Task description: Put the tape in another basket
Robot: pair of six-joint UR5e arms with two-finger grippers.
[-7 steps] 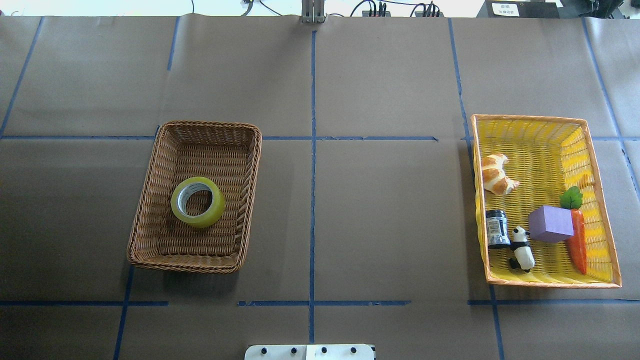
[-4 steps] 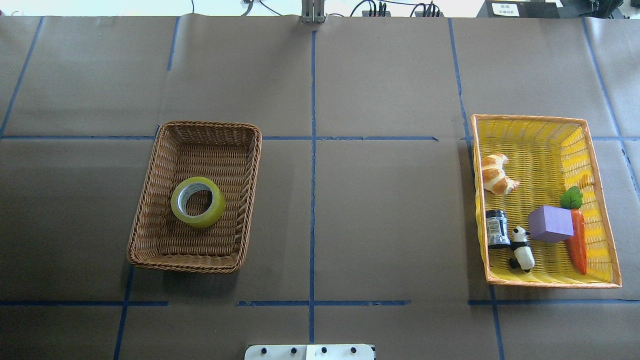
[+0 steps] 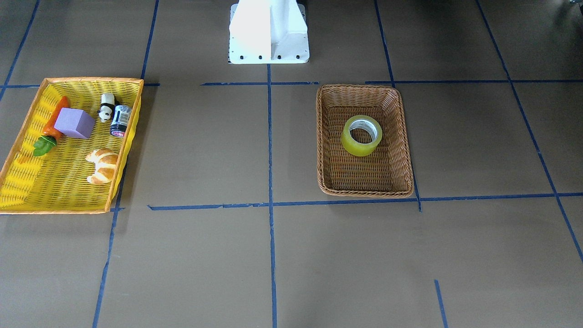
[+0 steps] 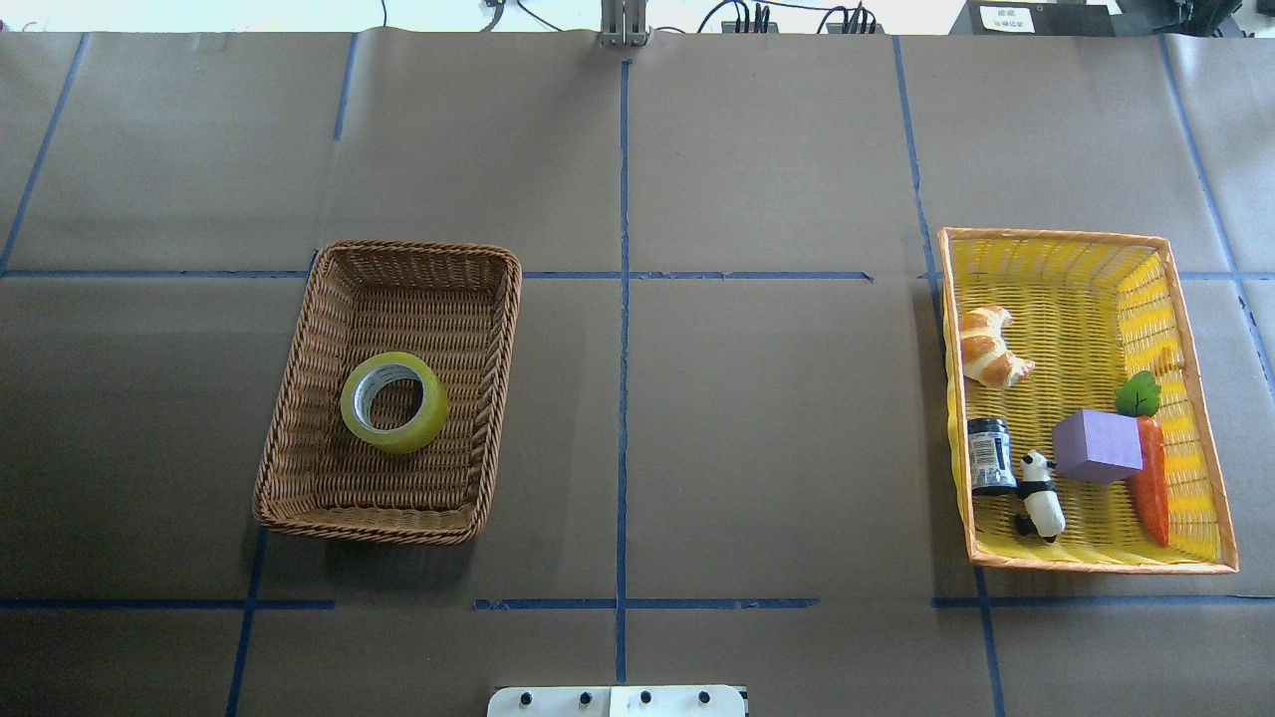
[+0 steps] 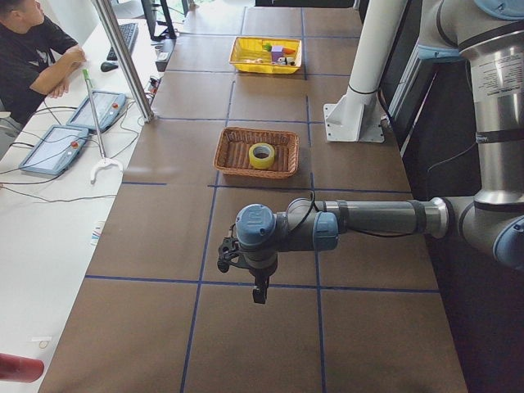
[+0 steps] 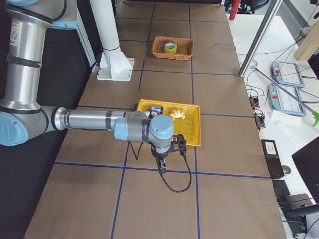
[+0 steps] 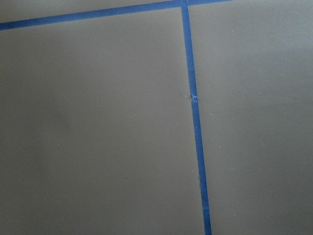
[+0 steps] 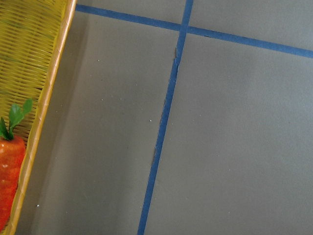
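The tape lies flat in the brown wicker basket, left of the table's middle; it also shows in the front view and in the left side view. Neither gripper shows in the overhead or front view. My left gripper hangs over bare table far from the brown basket, seen only in the left side view. My right gripper hangs just beside the yellow basket, seen only in the right side view. I cannot tell if either is open or shut.
The yellow basket at the right holds a croissant, a dark jar, a panda figure, a purple cube and a carrot. The right wrist view shows its rim. An operator sits at the far side.
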